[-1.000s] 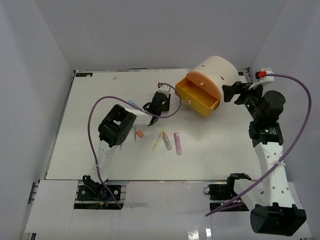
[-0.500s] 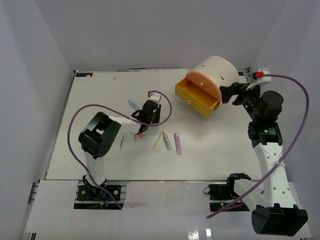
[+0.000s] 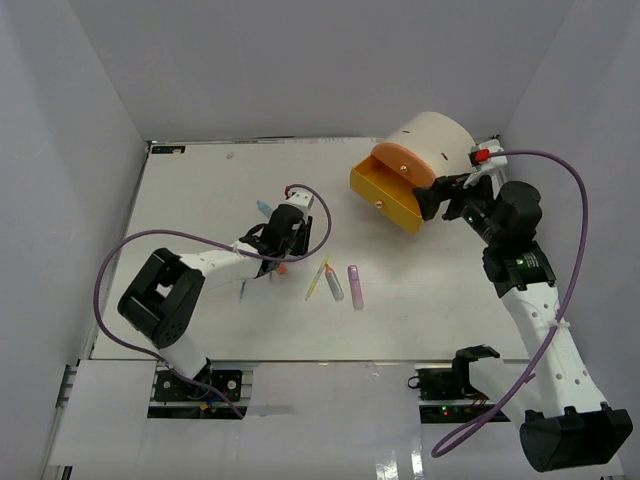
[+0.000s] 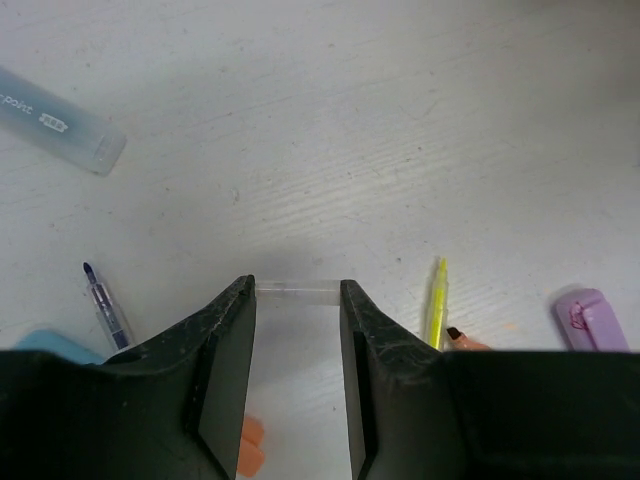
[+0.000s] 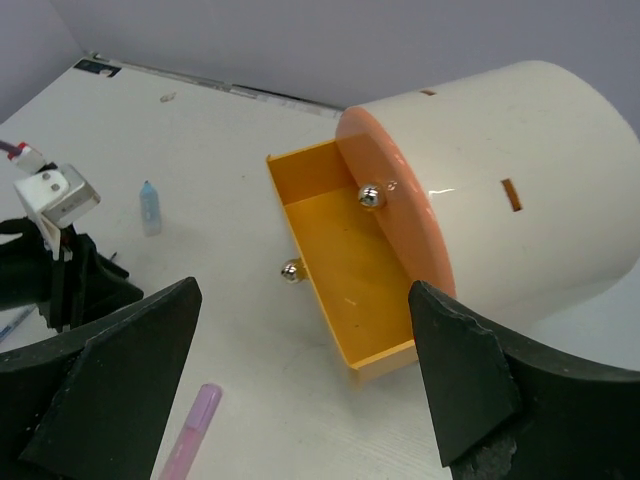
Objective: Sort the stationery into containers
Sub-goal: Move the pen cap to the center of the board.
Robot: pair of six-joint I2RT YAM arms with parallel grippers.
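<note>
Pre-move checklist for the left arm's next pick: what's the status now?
1. Yellow drawer open: ok.
2. Drawer has room: ok, visible floor bare.
3. Right tool open, holding nothing: ok.
4. Left tool straddles clear piece: ok.
5. Clear piece actually gripped: ok.
6. Cylinder steadied by right tool: cannot tell.

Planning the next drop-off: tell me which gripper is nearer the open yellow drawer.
Right. The right gripper hovers close to the yellow drawer, on its right side; the left gripper is far off to its left, by the loose pens.
</note>
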